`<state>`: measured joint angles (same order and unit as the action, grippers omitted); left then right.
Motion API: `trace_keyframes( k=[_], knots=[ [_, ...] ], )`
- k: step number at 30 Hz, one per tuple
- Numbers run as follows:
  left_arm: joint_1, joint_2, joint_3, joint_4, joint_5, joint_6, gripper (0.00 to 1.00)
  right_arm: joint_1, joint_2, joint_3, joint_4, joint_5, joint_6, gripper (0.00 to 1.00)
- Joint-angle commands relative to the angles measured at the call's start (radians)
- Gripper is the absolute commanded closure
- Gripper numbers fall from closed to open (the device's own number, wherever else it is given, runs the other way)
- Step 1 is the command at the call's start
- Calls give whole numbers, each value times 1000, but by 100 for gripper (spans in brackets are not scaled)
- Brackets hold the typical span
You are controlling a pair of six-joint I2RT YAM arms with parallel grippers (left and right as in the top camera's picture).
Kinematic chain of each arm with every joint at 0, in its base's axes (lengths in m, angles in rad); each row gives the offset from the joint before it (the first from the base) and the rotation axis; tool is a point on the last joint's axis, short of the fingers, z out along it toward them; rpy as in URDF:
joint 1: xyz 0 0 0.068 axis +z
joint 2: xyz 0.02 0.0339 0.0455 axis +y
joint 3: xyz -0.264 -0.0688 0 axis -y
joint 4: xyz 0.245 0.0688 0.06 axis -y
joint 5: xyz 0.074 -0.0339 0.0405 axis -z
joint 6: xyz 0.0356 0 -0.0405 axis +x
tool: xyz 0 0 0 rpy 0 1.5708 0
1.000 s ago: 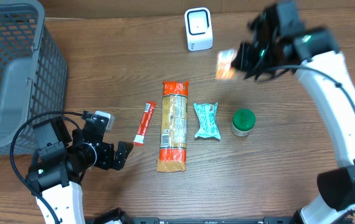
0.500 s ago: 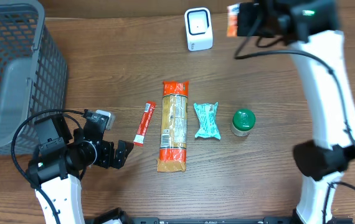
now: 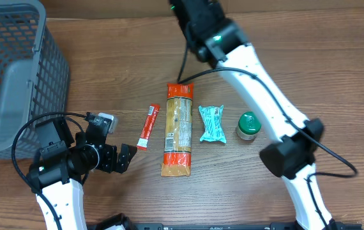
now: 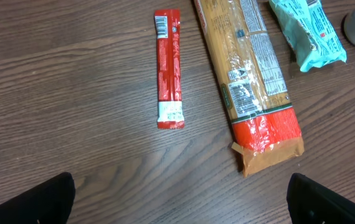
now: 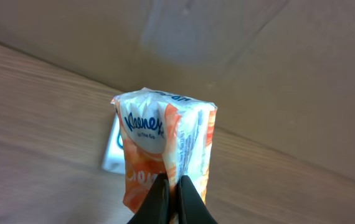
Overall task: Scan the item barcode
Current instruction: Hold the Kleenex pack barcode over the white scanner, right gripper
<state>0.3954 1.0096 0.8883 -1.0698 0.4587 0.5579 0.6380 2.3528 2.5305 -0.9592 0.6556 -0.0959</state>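
My right gripper [image 5: 172, 186] is shut on a seam of an orange and white Kleenex tissue pack [image 5: 146, 134], which it holds up off the table. Part of the white scanner [image 5: 110, 152] shows just behind the pack in the right wrist view. From overhead, the right arm [image 3: 246, 64] reaches over the back middle of the table and hides both the scanner and the pack. My left gripper [image 3: 126, 156] rests open at the front left with nothing between its fingers [image 4: 40, 199].
On the table lie a red stick packet [image 3: 148, 126], a long pasta pack [image 3: 177, 128], a teal packet [image 3: 212, 122] and a green-lidded jar [image 3: 249, 124]. A grey plastic basket [image 3: 16, 76] stands at the far left.
The right arm has swung left along the back of the table with the tissue pack and now covers the scanner. The left arm has not moved.
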Motion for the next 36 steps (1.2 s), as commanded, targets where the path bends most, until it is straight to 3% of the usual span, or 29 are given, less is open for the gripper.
trace_keyframes(
  k=[1,5,12,21,36],
  knots=[
    [8,5,14,1,1,19,0,-3,90,8,41,177,-90,96],
    [8,5,14,1,1,19,0,-11,167,8,76,253,-97,96],
    [8,5,14,1,1,19,0,-33,225,8,127,208,-99,96],
    [8,5,14,1,1,19,0,-39,231,8,321,110,-331,96],
    [8,5,14,1,1,19,0,-77,292,-10,353,104,-328,96]
  ],
)
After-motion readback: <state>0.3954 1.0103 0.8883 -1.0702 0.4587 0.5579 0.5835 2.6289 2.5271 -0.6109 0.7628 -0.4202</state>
